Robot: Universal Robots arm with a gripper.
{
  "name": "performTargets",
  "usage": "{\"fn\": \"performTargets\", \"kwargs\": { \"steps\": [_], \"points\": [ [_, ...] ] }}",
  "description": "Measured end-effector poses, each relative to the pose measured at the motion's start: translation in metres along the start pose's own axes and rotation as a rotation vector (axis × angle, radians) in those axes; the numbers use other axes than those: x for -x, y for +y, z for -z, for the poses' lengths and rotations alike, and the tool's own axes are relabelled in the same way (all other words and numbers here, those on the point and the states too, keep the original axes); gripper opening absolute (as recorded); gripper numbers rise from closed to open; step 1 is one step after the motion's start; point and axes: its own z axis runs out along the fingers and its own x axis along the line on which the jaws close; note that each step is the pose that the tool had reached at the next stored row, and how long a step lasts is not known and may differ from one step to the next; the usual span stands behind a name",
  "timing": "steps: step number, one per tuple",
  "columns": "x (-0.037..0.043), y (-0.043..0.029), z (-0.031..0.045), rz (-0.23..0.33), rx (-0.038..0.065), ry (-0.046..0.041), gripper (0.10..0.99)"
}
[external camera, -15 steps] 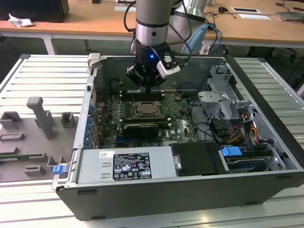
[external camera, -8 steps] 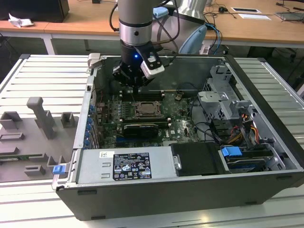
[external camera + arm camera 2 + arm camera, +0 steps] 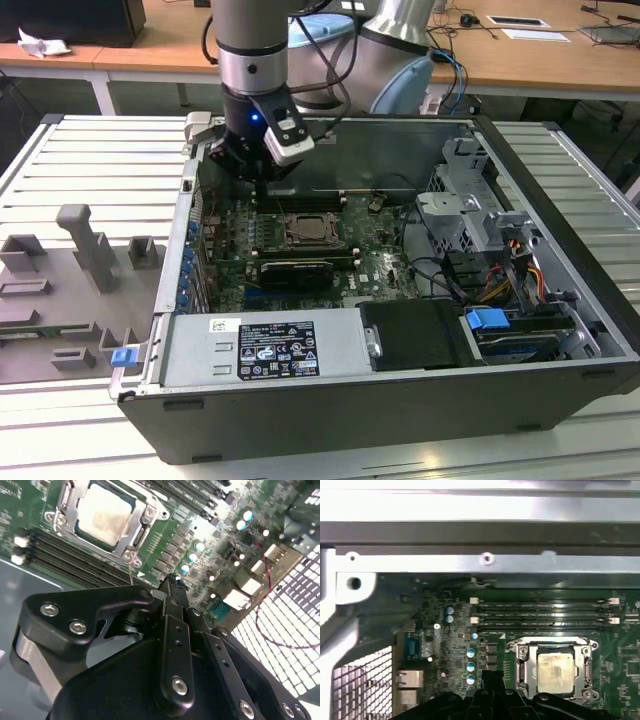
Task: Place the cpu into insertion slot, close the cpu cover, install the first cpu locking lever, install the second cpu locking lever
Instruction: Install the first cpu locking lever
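The cpu point(image 3: 105, 511) point(image 3: 555, 672) lies flat in the insertion slot on the green motherboard, its dull beige face up. The silver cpu cover point(image 3: 134, 536) point(image 3: 521, 656) lies down around it, framing the chip, so the slot itself is hidden beneath them. In the exterior view the socket point(image 3: 310, 231) sits mid-board and my gripper point(image 3: 262, 186) hangs above the board, toward the exterior view's left of it. My gripper point(image 3: 170, 583) point(image 3: 492, 676) is shut with nothing between its fingers, its tip a short way off a corner of the cover. A thin metal rod point(image 3: 131, 574) runs from that corner toward the tip.
Long black memory slots point(image 3: 540, 614) run beside the socket. The open computer case point(image 3: 400, 390) walls the board in, with a drive cage point(image 3: 470, 215), cables point(image 3: 500, 285) and a power supply point(image 3: 270, 345) around it. A grey fixture tray point(image 3: 70, 290) lies at the exterior view's left.
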Motion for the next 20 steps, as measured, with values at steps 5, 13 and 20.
{"fn": "performTargets", "kwargs": {
  "steps": [5, 13, 20],
  "points": [
    [-0.0013, 0.0144, -0.0005, 0.0, 0.0, 0.0, 0.106],
    [0.0049, 0.0278, -0.0013, 0.0, 0.0, 0.0001, 0.106],
    [0.0319, 0.0289, -0.0022, 0.0, 0.0, 0.0, 0.106]
  ]
}}
